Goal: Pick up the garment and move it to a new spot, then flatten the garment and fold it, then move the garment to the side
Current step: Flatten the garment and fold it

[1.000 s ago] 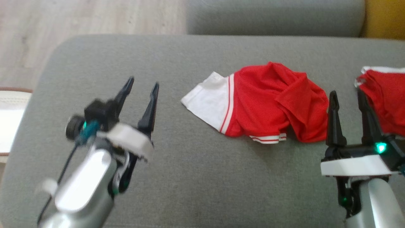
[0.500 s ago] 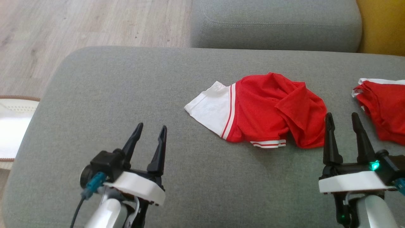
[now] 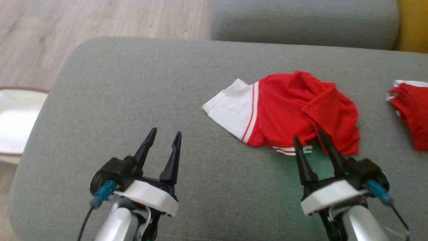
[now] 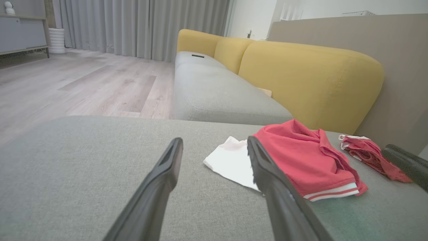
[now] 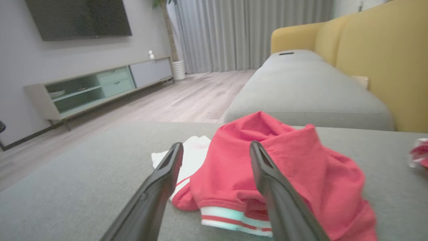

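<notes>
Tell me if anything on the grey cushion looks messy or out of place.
The red and white garment lies crumpled on the grey cushion, a red flap folded over itself. A second red garment sits bunched near the head view's right edge. The open right gripper points at the first one's striped hem.

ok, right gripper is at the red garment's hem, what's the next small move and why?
Probably ease the right gripper slightly forward and down, then close on the striped hem. Its jaws stand open with the hem of the red garment between the tips, nothing gripped yet. The left gripper is open over bare cushion.
</notes>
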### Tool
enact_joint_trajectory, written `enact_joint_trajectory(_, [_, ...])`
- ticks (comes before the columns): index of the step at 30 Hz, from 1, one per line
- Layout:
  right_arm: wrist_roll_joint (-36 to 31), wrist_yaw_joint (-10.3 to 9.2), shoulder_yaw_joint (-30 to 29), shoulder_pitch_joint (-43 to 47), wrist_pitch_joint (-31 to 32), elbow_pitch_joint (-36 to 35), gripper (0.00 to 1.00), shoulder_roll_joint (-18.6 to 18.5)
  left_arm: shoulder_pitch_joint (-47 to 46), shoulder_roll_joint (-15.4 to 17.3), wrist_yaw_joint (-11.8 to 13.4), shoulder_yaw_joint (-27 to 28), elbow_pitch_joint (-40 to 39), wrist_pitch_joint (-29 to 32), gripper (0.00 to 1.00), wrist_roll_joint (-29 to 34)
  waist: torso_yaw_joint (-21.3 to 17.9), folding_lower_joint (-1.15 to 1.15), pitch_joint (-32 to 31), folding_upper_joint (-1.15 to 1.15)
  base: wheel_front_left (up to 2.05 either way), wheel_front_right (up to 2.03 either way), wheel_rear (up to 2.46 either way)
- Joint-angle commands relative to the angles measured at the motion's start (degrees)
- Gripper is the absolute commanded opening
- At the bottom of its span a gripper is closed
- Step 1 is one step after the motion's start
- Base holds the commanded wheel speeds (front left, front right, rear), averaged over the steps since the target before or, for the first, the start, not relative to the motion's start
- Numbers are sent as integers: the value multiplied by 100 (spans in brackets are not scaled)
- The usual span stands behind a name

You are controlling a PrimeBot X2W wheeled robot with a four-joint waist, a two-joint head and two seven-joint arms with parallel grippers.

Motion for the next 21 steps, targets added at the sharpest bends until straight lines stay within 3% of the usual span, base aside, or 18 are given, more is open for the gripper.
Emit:
enact_joint_trajectory(1, [-118,-5,187,-433,103,-48,100,-24,-260,-40,-50,268,-137,-44,100,62,125,0,130,0,0,0,0])
enact_joint_trajectory(8, [-893,-5,78,-969,701,841,100,-24,-401,-231,-220,326,13,-45,100,164,538,0,461,0,0,0,0])
enact_joint_trajectory(14, [-1329,-5,-379,-1301,925,1511,100,-24,-448,-304,-309,377,82,-45,100,194,820,0,620,0,0,0,0])
enact_joint_trajectory(15, [-1337,-5,-474,-1349,911,1593,68,-24,-455,-311,-320,376,91,-45,100,195,854,0,630,0,0,0,0])
enact_joint_trajectory(16, [-1319,-5,-528,-1394,873,1661,0,-24,-462,-316,-332,368,100,-45,100,197,889,0,637,0,0,0,0])
enact_joint_trajectory(21, [-606,-5,-231,-1622,546,1812,0,-24,-449,-331,-365,352,153,-45,100,191,978,0,581,0,0,0,0])
